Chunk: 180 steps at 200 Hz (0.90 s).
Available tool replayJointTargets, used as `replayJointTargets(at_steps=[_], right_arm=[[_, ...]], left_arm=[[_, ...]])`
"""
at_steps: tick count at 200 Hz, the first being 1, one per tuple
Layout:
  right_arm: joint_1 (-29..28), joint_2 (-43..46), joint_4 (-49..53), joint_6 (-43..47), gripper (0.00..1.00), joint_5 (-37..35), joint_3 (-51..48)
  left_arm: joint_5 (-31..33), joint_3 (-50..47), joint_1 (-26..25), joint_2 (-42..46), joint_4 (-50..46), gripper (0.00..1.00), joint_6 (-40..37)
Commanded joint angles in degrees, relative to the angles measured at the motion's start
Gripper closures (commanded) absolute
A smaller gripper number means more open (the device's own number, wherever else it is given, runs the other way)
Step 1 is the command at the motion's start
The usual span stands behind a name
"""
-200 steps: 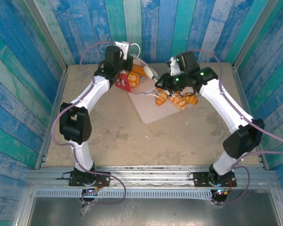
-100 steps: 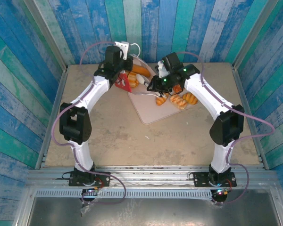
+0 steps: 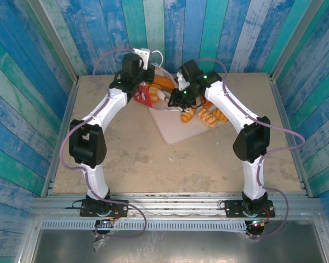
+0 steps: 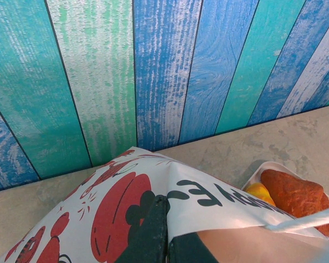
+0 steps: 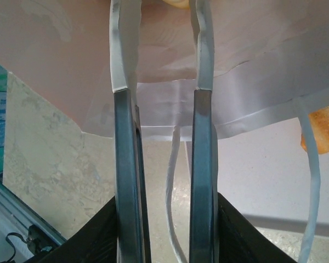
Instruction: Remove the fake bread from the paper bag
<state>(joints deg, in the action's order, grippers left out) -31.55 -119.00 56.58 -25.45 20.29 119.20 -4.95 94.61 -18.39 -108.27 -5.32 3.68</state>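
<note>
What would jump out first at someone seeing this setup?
Bright blue-and-green planks wall in a sandy table. At its far edge the left gripper pinches the rim of a red-and-white paper bag, and the right gripper, fingers apart, pokes at its white mouth. Glossy golden toy breads lie beside it on a pale tray.

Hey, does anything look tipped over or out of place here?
The paper bag is tipped sideways at the far side, pinched by the left gripper, its mouth facing the tray. Nothing looks damaged.
</note>
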Motion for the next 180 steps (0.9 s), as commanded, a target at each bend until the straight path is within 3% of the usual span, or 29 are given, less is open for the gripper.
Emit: replayJointTargets(at_steps=[1,180], right_arm=[[-0.3,-2.1,1.2,1.0,0.58,0.1,3.3],[0.4,-12.0,0.8,0.1,0.55,3.7,12.3]], left_arm=[[-0.8,-0.3,-0.3,-1.3,-1.2,1.00,0.9],[-1.2,-0.3,-0.3,-1.4,-1.4,1.00,0.9]])
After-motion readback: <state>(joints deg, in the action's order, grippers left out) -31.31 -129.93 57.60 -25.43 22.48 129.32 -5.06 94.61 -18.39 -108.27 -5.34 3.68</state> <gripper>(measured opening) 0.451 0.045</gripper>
